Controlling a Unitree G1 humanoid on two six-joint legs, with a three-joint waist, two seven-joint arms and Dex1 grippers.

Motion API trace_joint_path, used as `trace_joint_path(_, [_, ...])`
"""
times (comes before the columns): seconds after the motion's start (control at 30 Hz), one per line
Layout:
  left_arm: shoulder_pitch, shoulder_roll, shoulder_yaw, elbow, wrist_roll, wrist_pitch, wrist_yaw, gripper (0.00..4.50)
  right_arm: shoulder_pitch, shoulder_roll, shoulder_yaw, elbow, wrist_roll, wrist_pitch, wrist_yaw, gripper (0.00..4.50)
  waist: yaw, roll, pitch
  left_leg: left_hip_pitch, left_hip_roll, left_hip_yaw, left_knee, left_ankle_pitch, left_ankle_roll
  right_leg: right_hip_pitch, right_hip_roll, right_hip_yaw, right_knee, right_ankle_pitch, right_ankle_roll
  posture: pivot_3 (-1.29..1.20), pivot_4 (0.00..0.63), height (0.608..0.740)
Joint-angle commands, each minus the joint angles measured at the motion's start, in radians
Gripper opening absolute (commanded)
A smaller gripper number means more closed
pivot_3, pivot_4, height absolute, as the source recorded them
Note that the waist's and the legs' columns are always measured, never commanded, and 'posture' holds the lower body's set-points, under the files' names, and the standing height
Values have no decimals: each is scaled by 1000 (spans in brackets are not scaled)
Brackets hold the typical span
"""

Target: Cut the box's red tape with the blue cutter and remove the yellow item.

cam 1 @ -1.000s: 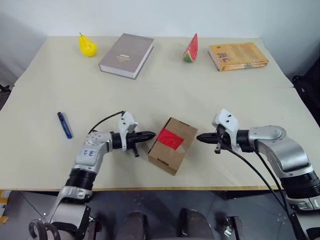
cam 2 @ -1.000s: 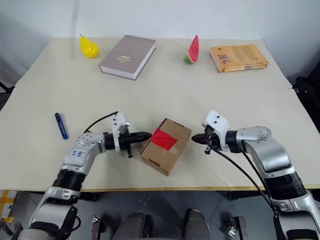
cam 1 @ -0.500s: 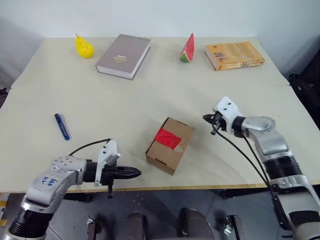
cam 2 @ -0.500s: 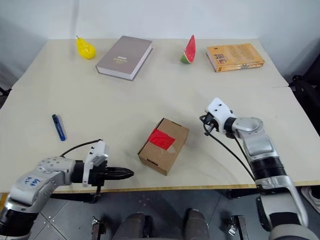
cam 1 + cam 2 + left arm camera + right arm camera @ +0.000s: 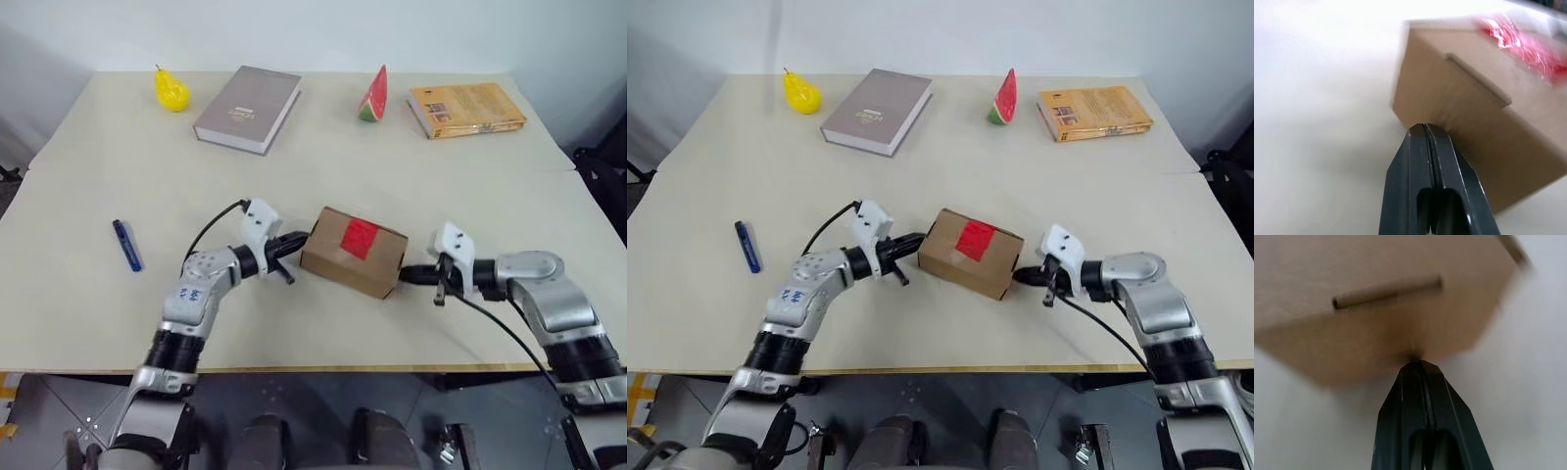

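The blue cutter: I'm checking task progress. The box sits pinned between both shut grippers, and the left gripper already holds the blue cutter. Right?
Not quite. The blue cutter lies untouched on the table, off to the robot's left, as the left eye view shows. The left gripper holds nothing; its jaws are shut, tips against the box. The right gripper is likewise shut against the box's other end.

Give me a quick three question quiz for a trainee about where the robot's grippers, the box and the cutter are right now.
1. True or false: the left gripper holds the blue cutter.
2. Where do the closed tips of both grippers sit? A) on the red tape B) at opposite ends of the box C) on the grey book
3. Fill in: the box's flaps are ___.

Key:
1. False; the cutter lies alone on the table.
2. B; the right gripper is at the other end.
3. Closed, still taped.
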Motion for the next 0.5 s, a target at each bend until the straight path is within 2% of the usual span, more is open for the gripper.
trace_joint_path(0.03, [-44, -18, -12, 76, 35, -75, -4, 0, 75, -57, -62, -185, 79, 120, -3, 16, 1, 0, 0, 0, 0, 0, 0, 0, 0, 0, 0, 0, 0, 0, 0, 0, 150, 740])
trace_joint_path(0.13, [-26, 15, -23, 69, 47, -78, -45, 0, 140, -81, -105, -249, 82, 143, -52, 16, -2, 0, 0, 0, 0, 0, 0, 0, 0, 0, 0, 0, -1, 0, 0, 0, 150, 740])
trace_joint_path(0.3, [67, 153, -35, -39, 33, -34, -174, 0, 159, -99, -177, -205, 50, 103, -131, 16, -6, 0, 0, 1, 1, 1, 0, 0, 0, 0, 0, 1, 0, 0, 0, 0, 150, 740])
trace_joint_path(0.4, [115, 201, -18, -115, -23, 36, -235, 0, 101, -73, -182, -74, -17, 7, -221, 16, 0, 0, 0, 1, 1, 1, 0, 0, 0, 0, 0, 1, -1, 0, 0, 0, 150, 740])
trace_joint_path(0.5, [181, 220, -54, -240, -79, 112, -307, 0, -37, 0, -141, 183, -135, -202, -361, 16, -3, 0, 0, 1, 0, 2, 1, 0, 0, 0, 0, 2, -2, 0, 0, 0, 150, 740])
